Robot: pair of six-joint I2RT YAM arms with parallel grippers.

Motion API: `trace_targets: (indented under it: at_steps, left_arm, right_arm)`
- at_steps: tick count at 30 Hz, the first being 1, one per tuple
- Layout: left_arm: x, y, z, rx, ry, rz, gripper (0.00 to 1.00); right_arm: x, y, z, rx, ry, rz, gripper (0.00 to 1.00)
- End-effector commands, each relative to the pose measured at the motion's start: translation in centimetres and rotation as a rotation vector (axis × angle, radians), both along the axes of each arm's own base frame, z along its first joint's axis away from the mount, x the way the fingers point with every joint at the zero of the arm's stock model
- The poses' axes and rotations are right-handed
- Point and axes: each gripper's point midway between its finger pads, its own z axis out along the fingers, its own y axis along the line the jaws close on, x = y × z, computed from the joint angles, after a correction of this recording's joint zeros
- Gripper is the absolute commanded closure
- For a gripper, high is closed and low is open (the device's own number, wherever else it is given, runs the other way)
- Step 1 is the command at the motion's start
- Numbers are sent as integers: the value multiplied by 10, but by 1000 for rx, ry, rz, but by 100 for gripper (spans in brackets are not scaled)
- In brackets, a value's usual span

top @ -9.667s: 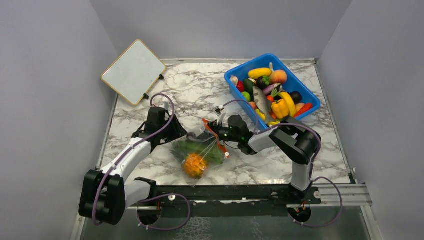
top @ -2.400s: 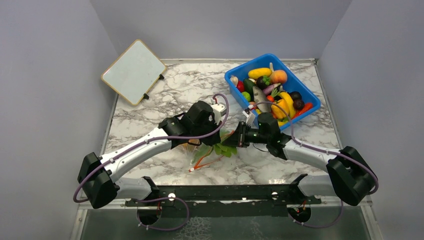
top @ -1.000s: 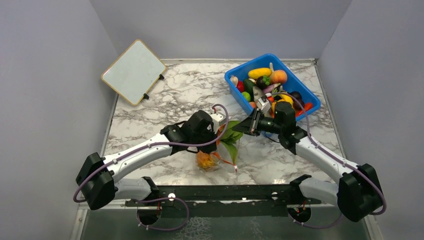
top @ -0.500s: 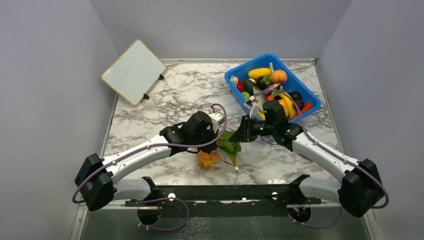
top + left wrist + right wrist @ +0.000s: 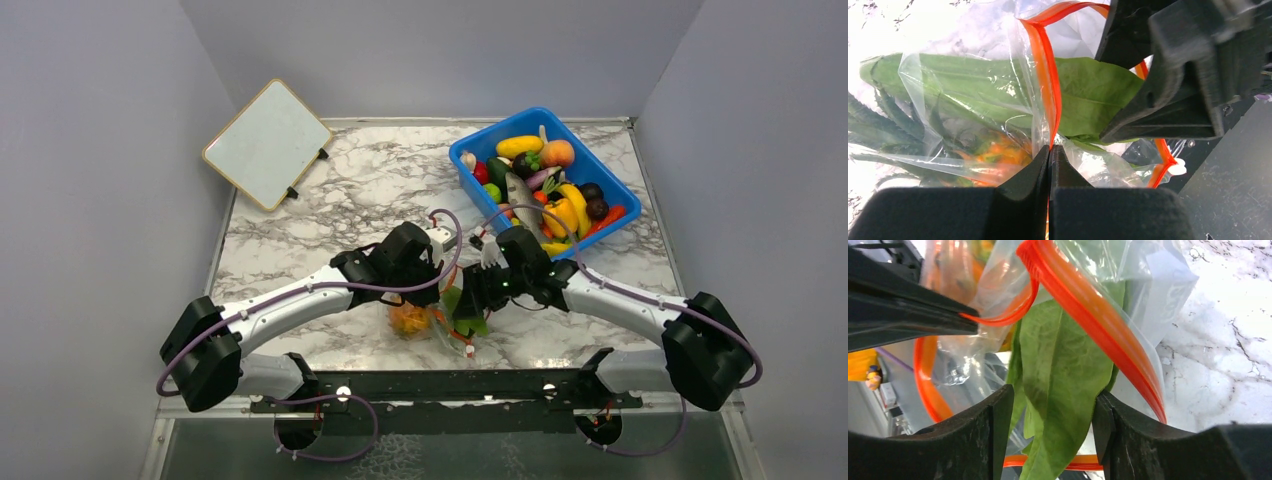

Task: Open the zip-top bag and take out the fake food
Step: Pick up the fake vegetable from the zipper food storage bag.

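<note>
Where the two arms meet near the front middle of the marble table, the zip-top bag hangs between them, lifted at its mouth, its lower part on or just above the table; which, the pictures do not show. The left hand is clenched tight on the clear plastic right at the red-orange zip strip, its two fingers pressed flat together with the film pinched between them. The bag's mouth gapes, the strip curving away in a loop on the far side. A long green leaf sticks out through that mouth, part of it under the plastic and part outside. The right hand is released: its fingers stand spread on either side of the leaf, a sliver of gap showing beside one of them. An orange pineapple lies low inside the bag, under the left hand. Well apart, at the far right of the table, a blue bin is heaped with other toy fruits and vegetables. A small whiteboard leans at the far left corner.
</note>
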Motion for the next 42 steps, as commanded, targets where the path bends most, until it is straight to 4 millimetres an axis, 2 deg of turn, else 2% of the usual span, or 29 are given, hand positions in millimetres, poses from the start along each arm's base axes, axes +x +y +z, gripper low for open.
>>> trace_targets:
  at_steps: [1, 6, 10, 11, 12, 16, 18, 22, 24, 26, 27, 29, 31, 33, 35, 37, 40, 42]
  left_arm:
    - [-2, -9, 7, -33, -1, -36, 100]
    - [-2, -9, 4, -26, 2, -34, 100]
    - [0, -8, 5, -31, 8, -3, 100]
    - [0, -8, 6, -36, 9, 0, 100]
    - [-1, -9, 8, -44, 8, 3, 100]
    - [3, -10, 19, -88, -8, 41, 100]
    - [5, -11, 25, -110, -19, 65, 100]
    - [11, -7, 30, -119, -37, 125, 100]
    - [14, -3, 33, -125, -48, 160, 100]
    - [17, 2, 38, -136, -63, 203, 100]
    - [18, 4, 43, -145, -76, 218, 95]
    - [22, 10, 52, -158, -99, 257, 64]
    - [25, 21, 62, -160, -137, 305, 40]
    - [30, 37, 68, -147, -171, 377, 23]
    - [35, 61, 69, -111, -197, 473, 11]
    - [40, 85, 61, -80, -180, 575, 7]
    - [42, 115, 35, -47, -95, 689, 6]
    - [42, 128, 19, -55, -29, 744, 6]
  right_arm:
    - [6, -2, -22, -69, -41, -9, 41]
    - [1, 8, -34, -51, -16, -13, 36]
    - [0, 20, -32, 57, 41, -102, 31]
    - [-1, 22, -32, 85, 51, -123, 17]
    - [0, 23, -33, 97, 64, -155, 12]
    - [5, 30, -40, 60, 9, -198, 11]
    - [6, 34, -46, 18, -25, -194, 14]
    - [4, 40, -57, -63, -134, -202, 26]
    - [8, 38, -58, -58, -157, -231, 40]
    - [8, 40, -52, -6, -175, -233, 59]
    - [6, 43, -49, 21, -178, -222, 67]
    - [1, 49, -43, 60, -162, -197, 76]
    - [0, 52, -41, 71, -132, -209, 83]
    - [0, 52, -42, 70, -97, -243, 86]
    - [1, 51, -41, 67, -77, -267, 87]
    - [2, 51, -38, 67, -63, -285, 84]
    - [2, 55, -26, 96, -81, -262, 63]
    - [0, 56, -19, 123, -88, -247, 48]
